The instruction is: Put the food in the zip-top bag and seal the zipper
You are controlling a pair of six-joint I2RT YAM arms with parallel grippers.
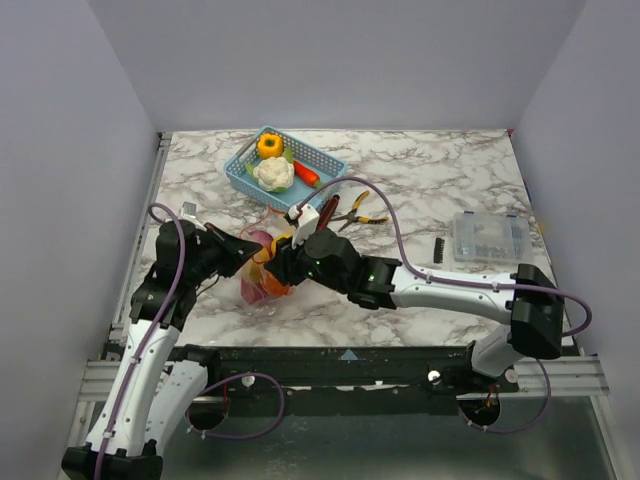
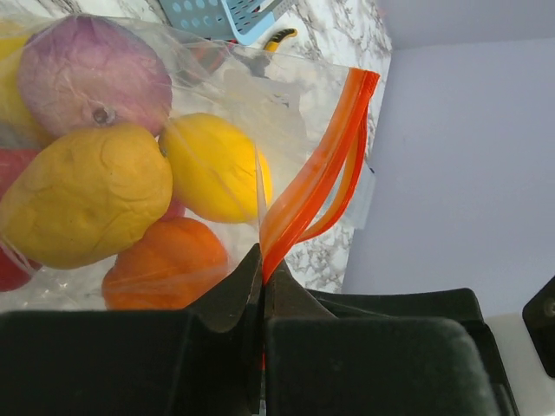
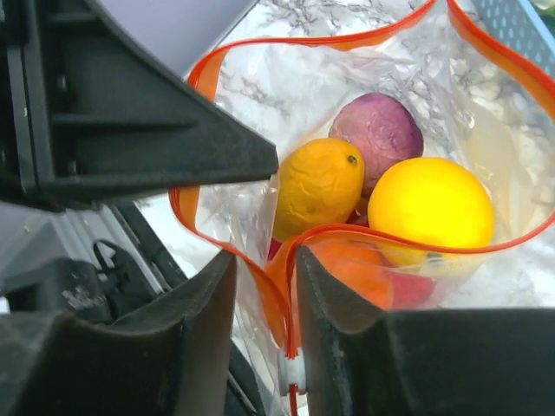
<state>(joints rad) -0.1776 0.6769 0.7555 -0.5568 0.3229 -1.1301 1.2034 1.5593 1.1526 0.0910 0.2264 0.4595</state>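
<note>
Top external view: the bag (image 1: pixel 252 292) lies on the marble table (image 1: pixel 420 180), near its front edge, between the two grippers, with food (image 1: pixel 258 241) inside. The left gripper (image 1: pixel 243 254) meets it from the left and the right gripper (image 1: pixel 279 263) from the right. Behind them a blue basket (image 1: pixel 240 172) holds a yellow pepper (image 1: pixel 269 146), a cauliflower (image 1: pixel 273 174) and a carrot (image 1: pixel 306 174). Pliers (image 1: pixel 347 211) lie just beside the basket, and a clear box (image 1: pixel 488 237) sits well apart to the right.

Left wrist view: the left jaws are pressed together on the zipper (image 2: pixel 323 160), pinching it at one end. Through the film show a purple onion (image 2: pixel 91 74), a lemon (image 2: pixel 212 169), a yellow potato (image 2: pixel 82 195) and an orange (image 2: pixel 165 260).

Right wrist view: the right jaws stand narrowly apart, astride the zipper on the near side of the mouth, not pressing it. The mouth gapes wide, and the fruit rests deep in the bag.
</note>
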